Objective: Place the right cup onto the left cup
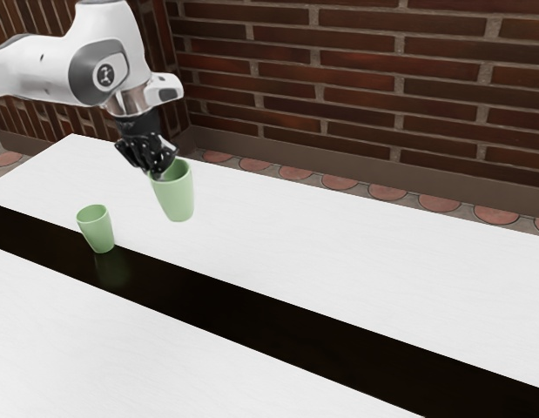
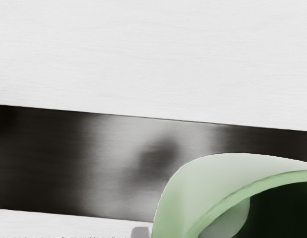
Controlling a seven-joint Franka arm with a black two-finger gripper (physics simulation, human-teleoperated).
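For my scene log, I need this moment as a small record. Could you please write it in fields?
gripper: black gripper, shut on one cup's rim
held cup: green cup, mouth up, apparently lifted
other cup: second green cup, mouth up, standing on the dark stripe
stacking: not done, cups apart
surface: white table
background: brick wall

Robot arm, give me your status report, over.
Black two-finger gripper shut on green tapered cup. Second green cup upright on glossy black strip; cups apart, not stacked. No obstacle seen between them.
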